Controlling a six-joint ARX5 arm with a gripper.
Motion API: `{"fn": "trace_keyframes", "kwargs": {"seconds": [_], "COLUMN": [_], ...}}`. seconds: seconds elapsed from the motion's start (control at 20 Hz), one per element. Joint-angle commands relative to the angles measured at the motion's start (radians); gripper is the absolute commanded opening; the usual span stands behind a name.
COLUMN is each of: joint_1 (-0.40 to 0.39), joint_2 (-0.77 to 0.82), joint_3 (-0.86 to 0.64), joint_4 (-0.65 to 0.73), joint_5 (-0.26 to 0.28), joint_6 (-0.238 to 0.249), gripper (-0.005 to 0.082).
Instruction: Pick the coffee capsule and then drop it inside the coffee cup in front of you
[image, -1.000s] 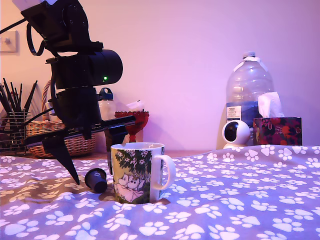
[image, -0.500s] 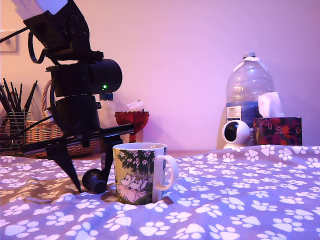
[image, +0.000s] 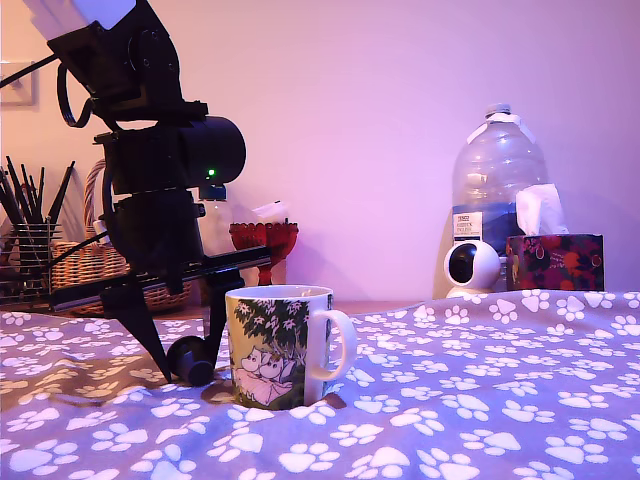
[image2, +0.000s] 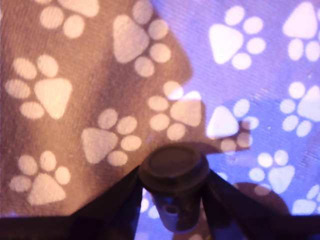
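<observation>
One black robot arm leans down over a table draped in a grey cloth (image: 470, 420) printed with white paw marks. Its gripper (image: 185, 362) has two long dark fingers angled to the cloth, and between them lies the coffee capsule (image: 193, 360), a small dark pod on its side, just beside the coffee cup (image: 278, 345) on the exterior view's left. The cup is a white mug with green foliage and pale cartoon figures, its handle pointing to the exterior view's right.

From the wrist view, the capsule (image2: 173, 169) fills the gap between the two fingers (image2: 120, 202), its flat round end facing the camera. Both fingers appear to press its sides — the jaws look closed around it, though the pod seems not yet lifted off the cloth.

I judge this to be the grasping step: pod caught, lift not begun. Next, the arm would need to rise above the mug's rim, shift toward the exterior view's right until the pod hangs over the opening, then let go.

Behind stand a red glass goblet (image: 264, 240), a wicker basket (image: 95, 265), a large water bottle (image: 497, 190) and a tissue box (image: 555, 260) — all well clear.
</observation>
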Motion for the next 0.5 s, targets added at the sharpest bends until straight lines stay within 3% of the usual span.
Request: {"fn": "trace_keyframes", "kwargs": {"seconds": [0.0,0.45], "joint_1": [-0.002,0.000], "joint_2": [0.026,0.025], "joint_3": [0.005,0.143], "joint_4": [-0.006,-0.141], "joint_5": [0.011,0.022], "joint_6": [0.033,0.267], "gripper": [0.0266,0.0266]}}
